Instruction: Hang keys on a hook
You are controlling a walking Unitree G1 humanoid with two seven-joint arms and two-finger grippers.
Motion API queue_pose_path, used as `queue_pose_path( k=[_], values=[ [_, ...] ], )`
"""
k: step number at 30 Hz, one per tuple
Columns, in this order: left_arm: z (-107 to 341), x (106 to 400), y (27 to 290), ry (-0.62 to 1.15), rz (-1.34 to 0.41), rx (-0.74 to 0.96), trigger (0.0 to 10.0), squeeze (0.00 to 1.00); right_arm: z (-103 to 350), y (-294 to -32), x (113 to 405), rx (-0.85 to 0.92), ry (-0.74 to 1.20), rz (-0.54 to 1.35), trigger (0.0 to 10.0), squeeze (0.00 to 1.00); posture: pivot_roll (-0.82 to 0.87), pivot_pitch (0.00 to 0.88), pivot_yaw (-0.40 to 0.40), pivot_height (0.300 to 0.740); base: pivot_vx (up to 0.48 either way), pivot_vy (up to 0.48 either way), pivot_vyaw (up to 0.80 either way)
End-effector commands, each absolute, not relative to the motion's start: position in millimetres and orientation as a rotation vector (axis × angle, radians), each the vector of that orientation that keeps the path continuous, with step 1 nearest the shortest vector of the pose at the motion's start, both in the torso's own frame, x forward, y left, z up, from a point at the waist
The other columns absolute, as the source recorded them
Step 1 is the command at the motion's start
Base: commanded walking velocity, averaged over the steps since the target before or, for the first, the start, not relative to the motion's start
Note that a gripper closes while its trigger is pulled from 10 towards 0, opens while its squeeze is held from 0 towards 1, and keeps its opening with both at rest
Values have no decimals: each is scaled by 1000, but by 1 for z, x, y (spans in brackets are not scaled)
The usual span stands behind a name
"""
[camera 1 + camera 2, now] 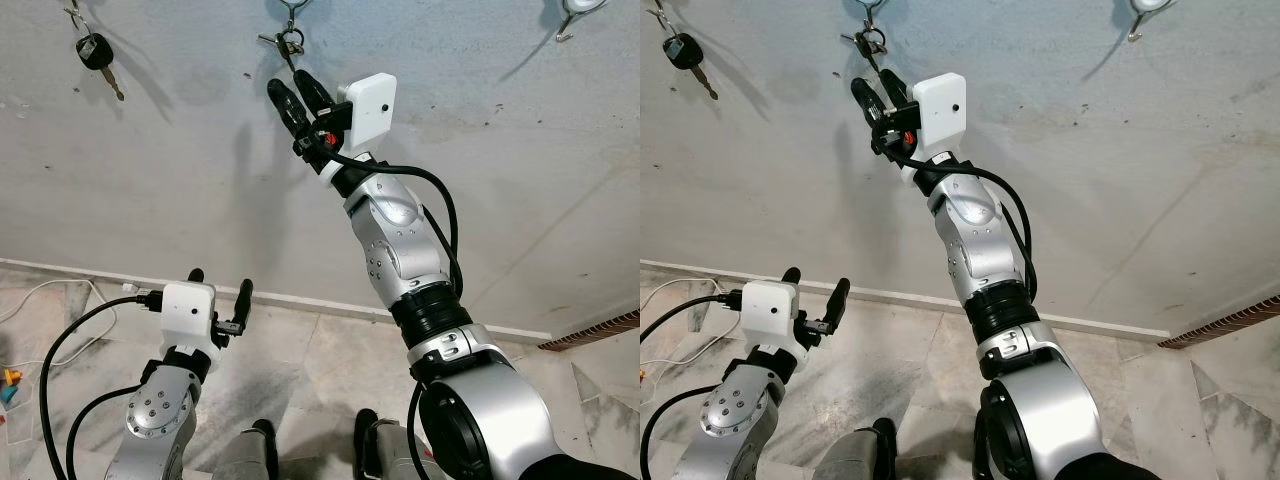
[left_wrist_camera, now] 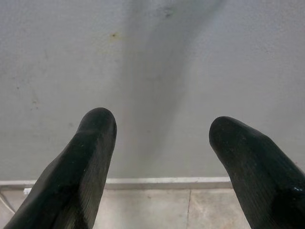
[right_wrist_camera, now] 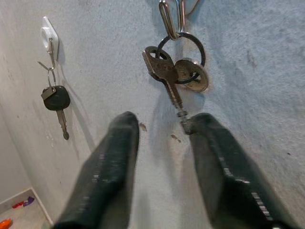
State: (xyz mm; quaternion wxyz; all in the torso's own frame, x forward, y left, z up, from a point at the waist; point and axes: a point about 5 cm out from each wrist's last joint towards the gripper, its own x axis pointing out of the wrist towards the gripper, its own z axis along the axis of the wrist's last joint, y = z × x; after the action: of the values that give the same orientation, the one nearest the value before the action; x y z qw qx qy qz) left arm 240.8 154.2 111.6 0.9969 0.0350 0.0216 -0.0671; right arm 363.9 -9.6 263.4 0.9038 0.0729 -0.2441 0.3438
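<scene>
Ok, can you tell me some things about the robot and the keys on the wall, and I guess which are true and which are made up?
1. The silver keys hang by their ring from a hook on the wall. True.
2. The right gripper is squeezing the silver keys tight. False: its fingers are open just below them, with one fingertip at the tip of the long key.
3. A key with a black head hangs on another hook. True.
4. The left gripper is up by the hooks too. False: it is held low, near the foot of the wall.
5. The left gripper's fingers are shut together. False: they stand apart with nothing between them.
</scene>
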Motion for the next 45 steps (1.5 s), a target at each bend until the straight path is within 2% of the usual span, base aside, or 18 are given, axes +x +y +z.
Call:
queue_pose_path(
  k=[1, 20, 32, 36, 37, 38, 39, 41, 42, 45],
  values=[
    [108, 240, 156, 58, -127, 72, 10000, 0, 261, -3, 357, 134, -521, 726, 10000, 1000, 148, 289, 48, 740, 0, 0, 0],
    [103, 269, 142, 23, -124, 18, 10000, 0, 199, -56, 335, 6, -394, 617, 10000, 1000, 27, 200, 2, 740, 0, 0, 0],
    [43, 270, 154, 243, -99, 31, 10000, 0, 94, -97, 318, -53, -32, 469, 10000, 1000, 17, 137, 0, 740, 0, 0, 0],
    [42, 268, 160, 236, -81, 15, 10000, 0, 83, -104, 317, -8, 30, 418, 10000, 1000, 23, 131, -4, 740, 0, 0, 0],
    [42, 268, 162, 234, -78, 14, 10000, 0, 81, -105, 316, 3, 43, 408, 10000, 890, 25, 130, -4, 740, 0, 0, 0],
    [41, 268, 164, 233, -75, 14, 10000, 0, 79, -106, 315, 16, 55, 399, 10000, 890, 26, 129, -6, 740, 0, 0, 0],
    [41, 268, 165, 231, -73, 17, 10000, 0, 79, -107, 315, 11, 56, 399, 10000, 667, 26, 130, -8, 740, 0, 0, 0],
    [41, 267, 167, 228, -64, 12, 10000, 0, 78, -107, 314, 1, 53, 400, 10000, 345, 27, 130, -11, 740, 0, 0, -238],
    [40, 267, 170, 229, -56, 11, 10000, 0, 77, -107, 314, 7, 57, 398, 10000, 0, 29, 131, -12, 740, 0, 0, -788],
    [37, 266, 174, 233, -44, 13, 10000, 0, 75, -108, 314, 5, 58, 394, 10000, 0, 29, 133, -12, 740, 0, 0, -788]
  ],
)
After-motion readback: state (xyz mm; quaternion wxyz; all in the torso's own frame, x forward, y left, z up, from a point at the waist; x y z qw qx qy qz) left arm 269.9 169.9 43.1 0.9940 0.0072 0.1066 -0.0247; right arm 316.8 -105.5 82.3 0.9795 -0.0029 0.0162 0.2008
